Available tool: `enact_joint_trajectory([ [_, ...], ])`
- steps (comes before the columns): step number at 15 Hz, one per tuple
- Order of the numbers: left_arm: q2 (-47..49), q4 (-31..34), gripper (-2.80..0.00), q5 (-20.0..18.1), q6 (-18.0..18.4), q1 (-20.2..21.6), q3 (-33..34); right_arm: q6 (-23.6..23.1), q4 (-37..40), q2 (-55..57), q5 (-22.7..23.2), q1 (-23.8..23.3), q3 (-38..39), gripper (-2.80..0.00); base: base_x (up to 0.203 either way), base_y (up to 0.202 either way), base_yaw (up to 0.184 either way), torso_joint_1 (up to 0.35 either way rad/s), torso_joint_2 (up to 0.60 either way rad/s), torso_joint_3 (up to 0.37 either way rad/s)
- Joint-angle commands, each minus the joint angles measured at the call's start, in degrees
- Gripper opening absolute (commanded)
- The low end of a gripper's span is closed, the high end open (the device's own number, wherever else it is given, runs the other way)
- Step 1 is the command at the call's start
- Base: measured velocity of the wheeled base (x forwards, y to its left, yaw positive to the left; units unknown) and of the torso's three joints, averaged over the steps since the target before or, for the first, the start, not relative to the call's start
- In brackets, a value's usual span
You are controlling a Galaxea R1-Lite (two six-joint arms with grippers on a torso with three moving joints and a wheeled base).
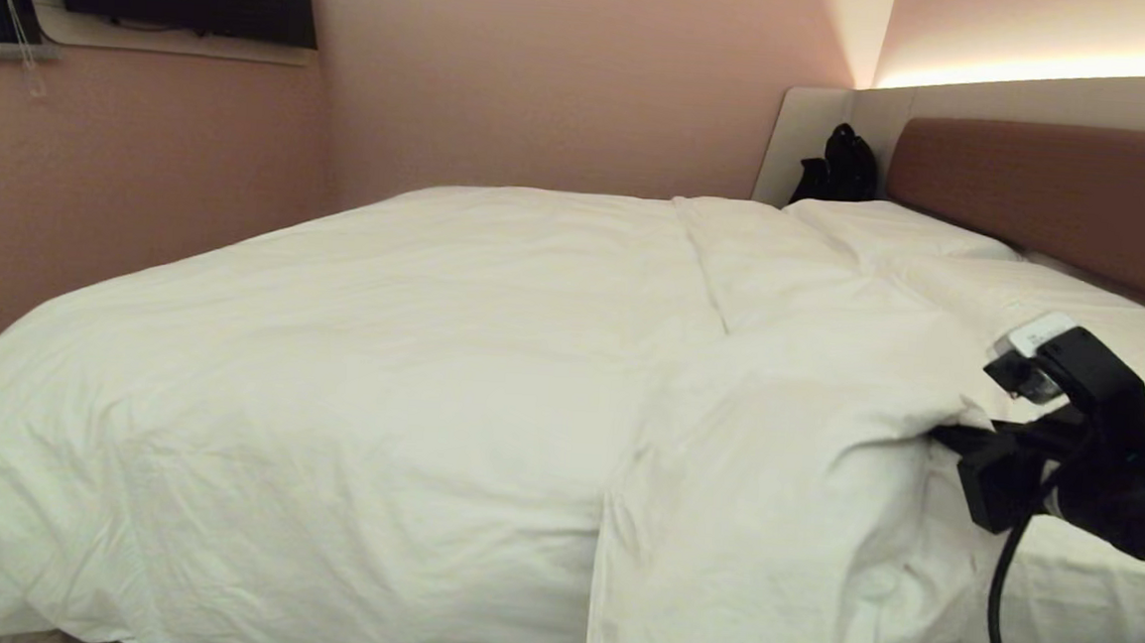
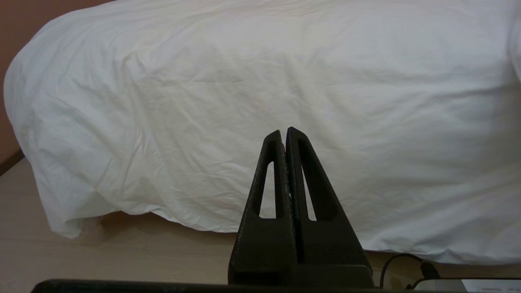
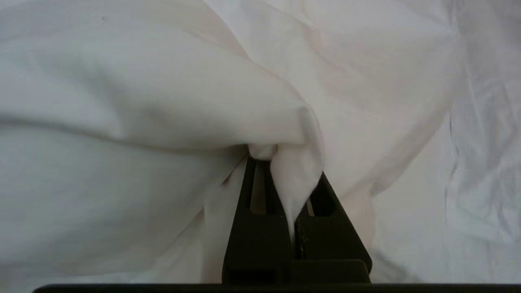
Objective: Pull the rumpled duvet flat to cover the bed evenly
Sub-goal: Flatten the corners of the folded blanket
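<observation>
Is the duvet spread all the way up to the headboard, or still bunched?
Still bunched: the duvet stops short of the headboard, leaving bare sheet.

The head camera looked forward and slightly down across the bed (image 1: 1047, 201) from its side. The left wrist camera sat well above the floor (image 2: 122, 252), facing the duvet (image 2: 260, 81) hanging there. The right wrist camera pressed close against that same duvet.

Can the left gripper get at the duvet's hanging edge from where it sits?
Probably yes: the left gripper, shut and empty, points at the duvet draped over the bed's side, with nothing between them.
</observation>
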Motion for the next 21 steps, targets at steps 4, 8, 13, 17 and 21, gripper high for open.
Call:
enact_joint_trajectory([
  [4, 0.0, 0.1, -2.8, -0.02, 0.0, 0.02, 0.0, -0.04, -0.07, -7.67, -0.04, -4.78, 10.05, -2.8, 0.0, 0.0, 0.0, 0.0, 0.0, 0.0],
  [8, 0.0, 0.01, -2.8, -0.02, 0.0, 0.02, 0.0, -0.04, -0.07, -10.86, -0.43, -7.12, 17.68, -2.8, 0.0, 0.0, 0.0, 0.0, 0.0, 0.0],
  [13, 0.0, 0.01, -2.8, -0.02, 0.0, 0.02, 0.0, 0.13, -0.07, -11.15, -0.07, -7.25, 22.16, -2.8, 0.0, 0.0, 0.0, 0.0, 0.0, 0.0],
  [17, 0.0, 0.1, -2.8, -0.02, 0.0, 0.02, 0.0, 0.49, 1.74, -11.73, -0.33, -7.25, 23.18, 0.0, 0.0, 0.0, 0.0, 0.0, 0.0, 0.0],
  [21, 0.0, 0.01, -2.8, -0.02, 0.0, 0.02, 0.0, 0.82, 8.52, -18.78, 0.06, -7.2, 22.5, 0.0, 0.0, 0.0, 0.0, 0.0, 0.0, 0.0],
])
